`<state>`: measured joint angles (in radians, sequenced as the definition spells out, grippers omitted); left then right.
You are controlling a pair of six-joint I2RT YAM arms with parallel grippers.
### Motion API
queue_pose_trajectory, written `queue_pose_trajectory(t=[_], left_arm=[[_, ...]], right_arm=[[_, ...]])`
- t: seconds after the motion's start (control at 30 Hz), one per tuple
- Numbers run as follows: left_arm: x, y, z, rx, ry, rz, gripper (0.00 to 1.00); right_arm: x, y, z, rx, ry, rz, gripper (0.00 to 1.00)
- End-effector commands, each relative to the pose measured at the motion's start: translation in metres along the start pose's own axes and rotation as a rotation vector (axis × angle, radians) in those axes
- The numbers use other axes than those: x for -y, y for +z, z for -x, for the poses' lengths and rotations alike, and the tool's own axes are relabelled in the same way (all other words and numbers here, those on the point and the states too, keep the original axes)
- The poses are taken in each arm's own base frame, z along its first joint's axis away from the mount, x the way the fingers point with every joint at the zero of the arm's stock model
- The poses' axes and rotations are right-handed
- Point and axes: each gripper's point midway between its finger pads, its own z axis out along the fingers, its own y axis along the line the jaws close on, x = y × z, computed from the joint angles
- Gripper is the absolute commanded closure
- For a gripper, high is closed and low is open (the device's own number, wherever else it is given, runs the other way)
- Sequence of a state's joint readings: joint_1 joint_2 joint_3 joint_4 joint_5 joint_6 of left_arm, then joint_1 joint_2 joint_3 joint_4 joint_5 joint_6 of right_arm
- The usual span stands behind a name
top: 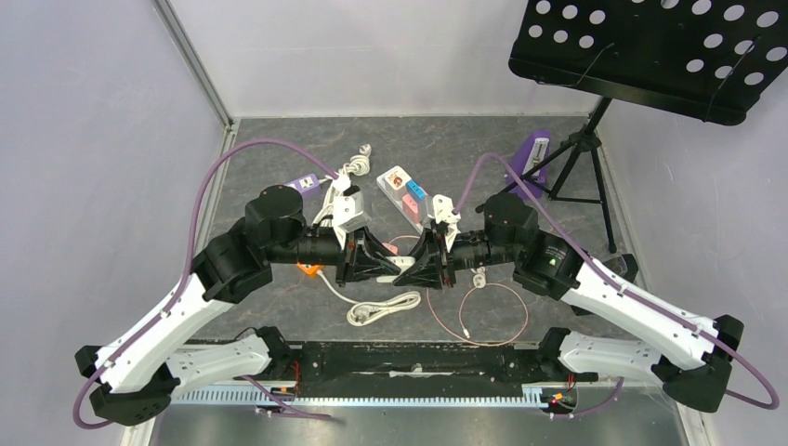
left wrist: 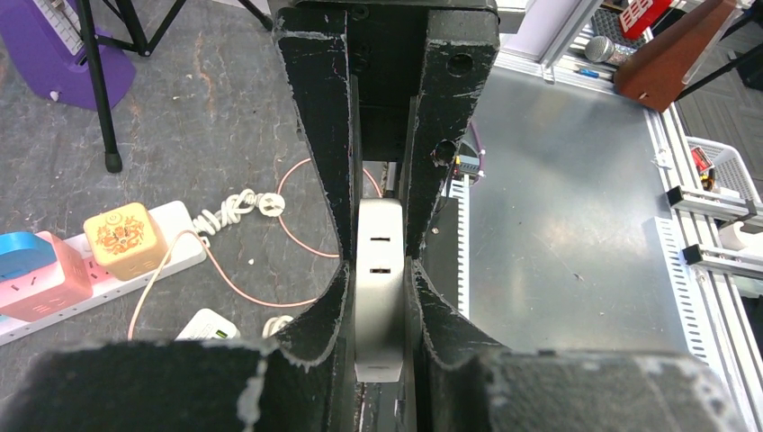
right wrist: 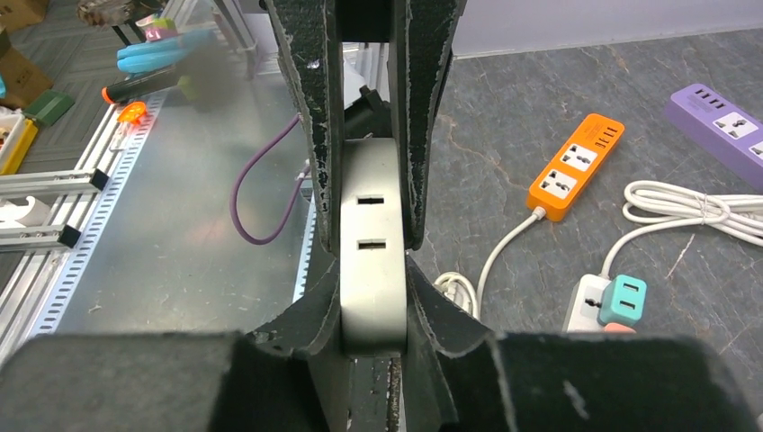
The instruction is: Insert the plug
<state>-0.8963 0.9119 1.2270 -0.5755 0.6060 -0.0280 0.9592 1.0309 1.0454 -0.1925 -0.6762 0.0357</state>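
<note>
A white plug adapter (top: 401, 263) with two slots showing is clamped between both grippers above the table's middle. My left gripper (top: 386, 263) is shut on one end of it (left wrist: 379, 297). My right gripper (top: 420, 263) is shut on the other end (right wrist: 371, 297). Each wrist view shows the other gripper's black fingers closed on the adapter further along. A white cord with a plug (top: 381, 308) lies coiled on the table just in front of the grippers. The plug adapter shows in both grippers.
An orange power strip (right wrist: 576, 166) and a purple one (right wrist: 720, 126) lie on the grey mat. A white strip with several coloured adapters (top: 406, 193) lies behind the grippers. A pink cable loop (top: 479, 316) lies at front right. A music stand (top: 576, 153) stands at back right.
</note>
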Motion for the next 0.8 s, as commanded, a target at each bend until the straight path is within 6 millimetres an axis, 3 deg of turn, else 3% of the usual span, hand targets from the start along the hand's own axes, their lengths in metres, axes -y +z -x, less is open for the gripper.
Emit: queue_pose_trajectory(t=[0.0, 0.07, 0.13, 0.27, 0.37, 0.5, 0.6, 0.7, 0.77], left_arm=[[0.006, -0.005, 0.019, 0.052, 0.082, -0.016, 0.98], [0.005, -0.005, 0.018, 0.050, 0.079, -0.018, 0.98], [0.005, -0.005, 0.017, 0.047, 0.076, -0.017, 0.96], [-0.001, -0.008, 0.018, 0.053, 0.075, 0.029, 0.52], [-0.009, -0.016, 0.019, 0.075, 0.085, 0.108, 0.33], [-0.040, -0.045, 0.022, 0.147, 0.039, 0.373, 0.27], [-0.075, -0.090, 0.026, 0.242, -0.008, 0.685, 0.23], [-0.087, -0.128, 0.024, 0.331, -0.032, 0.861, 0.22], [-0.091, -0.143, 0.021, 0.362, -0.046, 0.929, 0.22]], right_arm=[[-0.001, -0.002, 0.028, 0.070, -0.032, -0.012, 0.83], [-0.002, -0.001, 0.031, 0.083, -0.027, -0.004, 0.84], [-0.003, 0.000, 0.032, 0.095, -0.020, -0.001, 1.00], [-0.002, 0.000, 0.034, 0.109, -0.005, -0.009, 1.00], [0.003, 0.000, 0.032, 0.112, 0.005, -0.039, 1.00], [0.012, 0.002, 0.025, 0.107, 0.019, -0.082, 1.00], [0.023, 0.007, 0.016, 0.097, 0.039, -0.116, 1.00], [0.044, 0.019, 0.008, 0.107, 0.063, -0.198, 1.00], [0.060, 0.032, -0.001, 0.102, 0.081, -0.266, 1.00]])
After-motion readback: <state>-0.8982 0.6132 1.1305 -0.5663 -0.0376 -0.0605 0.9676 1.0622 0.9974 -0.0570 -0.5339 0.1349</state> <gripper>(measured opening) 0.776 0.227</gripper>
